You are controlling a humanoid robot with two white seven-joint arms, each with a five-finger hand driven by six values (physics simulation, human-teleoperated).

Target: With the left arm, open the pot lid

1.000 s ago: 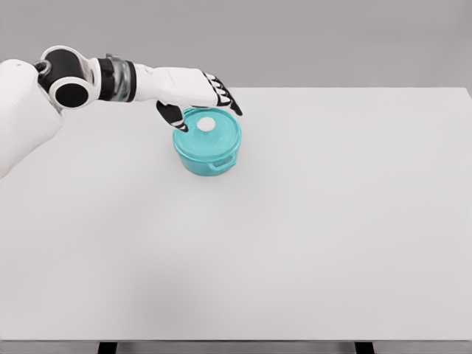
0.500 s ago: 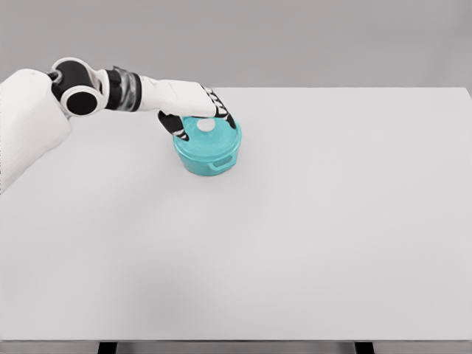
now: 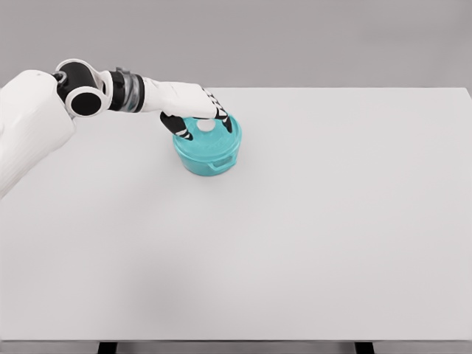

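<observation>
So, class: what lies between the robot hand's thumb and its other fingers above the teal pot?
In the head view, the lid's white knob sits between the left robot hand's thumb and fingers, on the pot.

the light is bright and even, soft all over, with no strong glare. the white table (image 3: 310, 221) looks pale grey and a bit darker near the bottom left. the teal pot (image 3: 208, 151) has only a faint, fuzzy shadow under it. the picture is a little soft and smudgy, mostly at the edges of things. lines stay straight at the sides.
</observation>
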